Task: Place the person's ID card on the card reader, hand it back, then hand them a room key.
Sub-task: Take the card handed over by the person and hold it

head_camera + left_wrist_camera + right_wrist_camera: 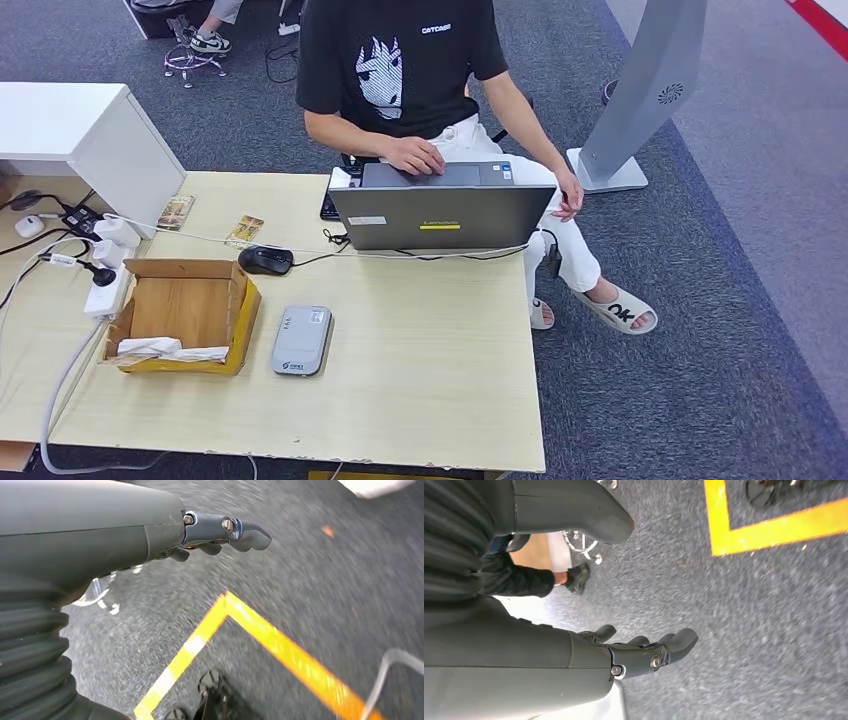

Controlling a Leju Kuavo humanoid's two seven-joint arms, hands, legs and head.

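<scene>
An open cardboard box (186,312) sits on the left part of the light wooden bench (420,380); inside it, along the near wall, lies crumpled white paper (170,349), and the rest of its floor is bare brown card. Just to the right of the box, close to it but not touching, the grey card reader (302,340) lies flat, its long axis running from the near edge toward the far edge with a slight tilt, its small label at the far end. Beyond the box a black mouse (266,260) rests near the far side, its cable running toward a grey laptop (441,208) that stands open with its lid back to the robot. A person (410,70) in a black printed shirt sits behind the laptop, one hand on its keyboard. Two small cards (245,230) lie on the far left of the bench, beside a white power strip (105,285) with plugs and trailing cables. A white cabinet (90,130) stands at the far left. The left robot hand (220,537) hangs over grey carpet with yellow floor tape (260,640), holding nothing, fingers loosely extended. The right robot hand (644,650) likewise hangs over carpet, empty, fingers spread a little.
</scene>
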